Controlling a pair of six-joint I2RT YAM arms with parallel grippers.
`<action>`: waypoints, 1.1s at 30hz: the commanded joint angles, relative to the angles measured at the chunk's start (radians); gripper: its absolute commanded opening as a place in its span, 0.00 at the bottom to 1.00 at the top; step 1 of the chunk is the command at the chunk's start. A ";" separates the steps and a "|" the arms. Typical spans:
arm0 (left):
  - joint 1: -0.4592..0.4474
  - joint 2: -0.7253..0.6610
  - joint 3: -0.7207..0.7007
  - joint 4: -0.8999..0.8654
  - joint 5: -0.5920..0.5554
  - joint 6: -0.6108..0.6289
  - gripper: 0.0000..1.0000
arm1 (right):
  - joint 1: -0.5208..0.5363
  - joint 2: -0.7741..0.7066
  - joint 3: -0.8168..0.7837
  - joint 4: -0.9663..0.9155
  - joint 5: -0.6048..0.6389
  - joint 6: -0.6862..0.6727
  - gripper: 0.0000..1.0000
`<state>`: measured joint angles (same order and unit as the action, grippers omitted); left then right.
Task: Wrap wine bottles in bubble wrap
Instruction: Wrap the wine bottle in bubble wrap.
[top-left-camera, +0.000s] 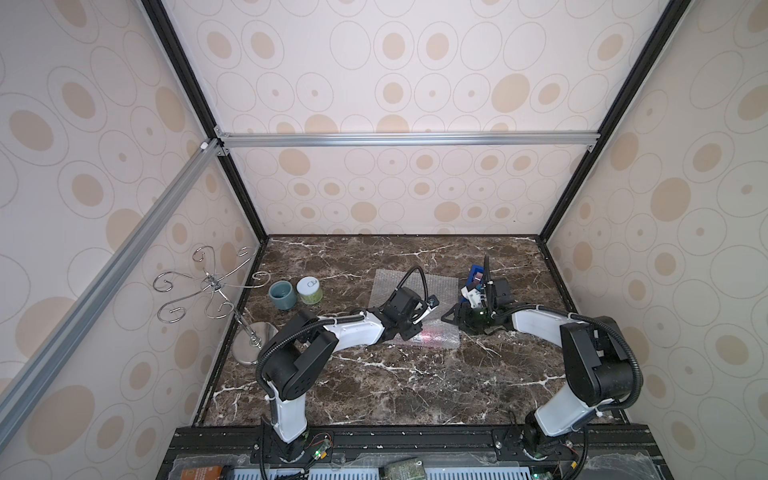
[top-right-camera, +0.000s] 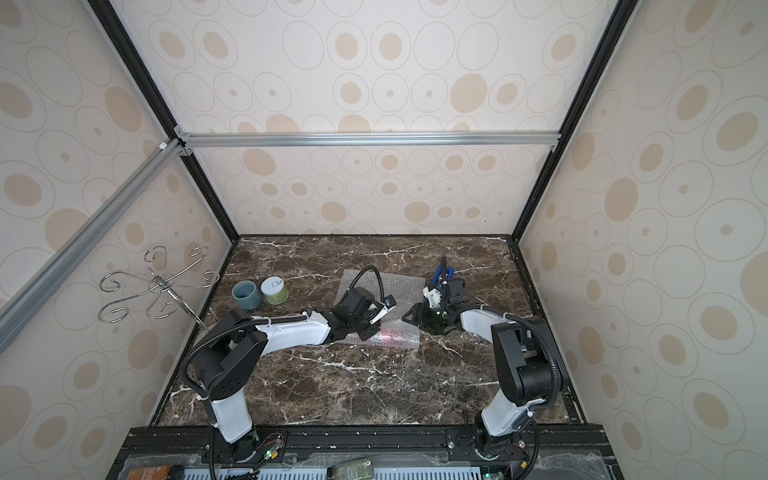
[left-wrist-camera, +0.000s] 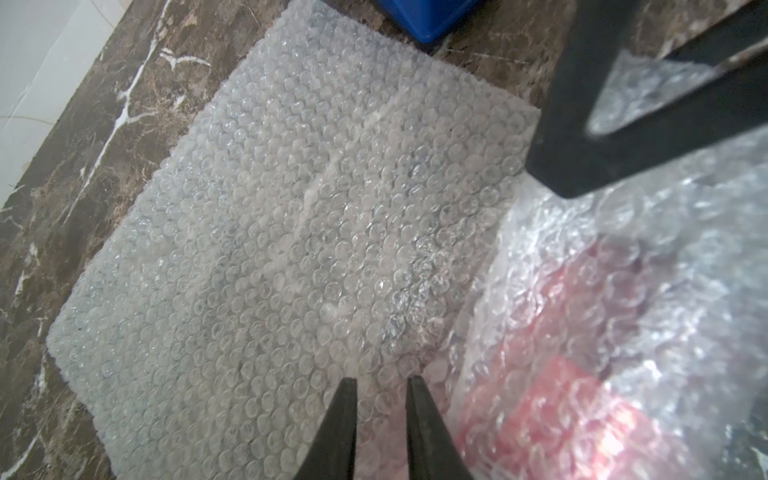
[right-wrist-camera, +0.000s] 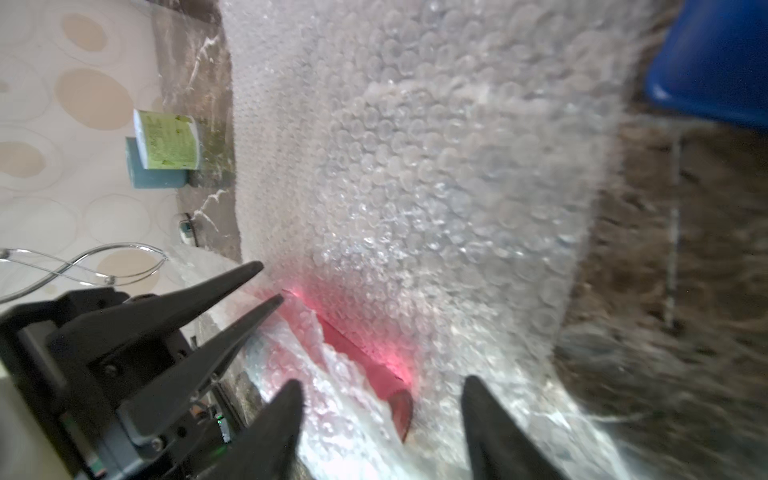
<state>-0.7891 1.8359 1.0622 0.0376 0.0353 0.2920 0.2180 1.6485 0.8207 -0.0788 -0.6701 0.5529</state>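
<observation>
Fig. | bottle lies under a fold at the wrap's 6 o'clock edge | left tool nearly pressed together at that fold; I cannot tell if it pinches film, likely pinning it | right tool spread astride bottle's end, I judge to roll it.

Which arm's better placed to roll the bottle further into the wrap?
Right, probably: right gripper faces the half-wrapped bottle end-on, jaws open; left gripper is at the fold over the bottle, jaws narrow, empty.
</observation>
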 joint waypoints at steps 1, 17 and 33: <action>0.004 -0.005 -0.020 -0.073 0.034 0.059 0.23 | 0.014 0.022 -0.024 0.082 -0.053 0.050 0.33; 0.005 -0.271 -0.206 0.103 0.072 0.376 0.56 | 0.018 0.005 -0.072 0.132 0.019 0.093 0.00; -0.005 -0.133 -0.110 -0.025 0.209 0.701 0.64 | 0.018 0.021 -0.059 0.113 0.014 0.072 0.06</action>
<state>-0.7918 1.6714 0.8974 0.0574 0.2199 0.9016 0.2302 1.6604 0.7532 0.0452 -0.6609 0.6350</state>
